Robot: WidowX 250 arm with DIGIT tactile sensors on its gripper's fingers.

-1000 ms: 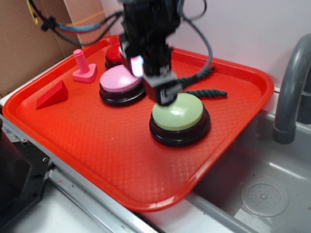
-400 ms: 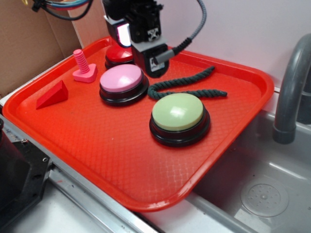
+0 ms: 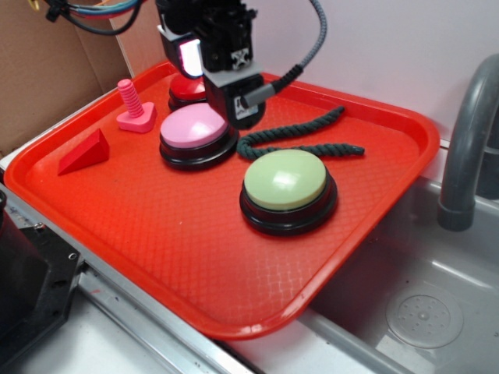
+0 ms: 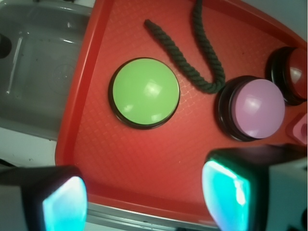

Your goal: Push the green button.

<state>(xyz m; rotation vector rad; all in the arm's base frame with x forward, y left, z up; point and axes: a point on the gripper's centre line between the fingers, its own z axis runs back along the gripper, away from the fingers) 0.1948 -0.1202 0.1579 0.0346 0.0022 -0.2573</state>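
Beside a grey metal sink [image 3: 421,304], the red plastic tray [image 3: 195,273] is carrying the pale-green domed push button [image 3: 285,181]. Above the tray near the green button, the black tool [image 3: 234,109] is hovering with its fingers spread apart, holding nothing. A descent here is keeping clear of the pink domed button and the dark green rope [image 3: 300,139].

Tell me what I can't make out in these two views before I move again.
- Red button: exterior view, mostly behind the gripper; wrist view, cut by the right edge.
- Gripper: exterior view, fingertips merge into the dark body, so open or shut is unclear.
- Pink bolt: wrist view, only a corner at the right edge.
- Faucet: exterior view, top cut off.
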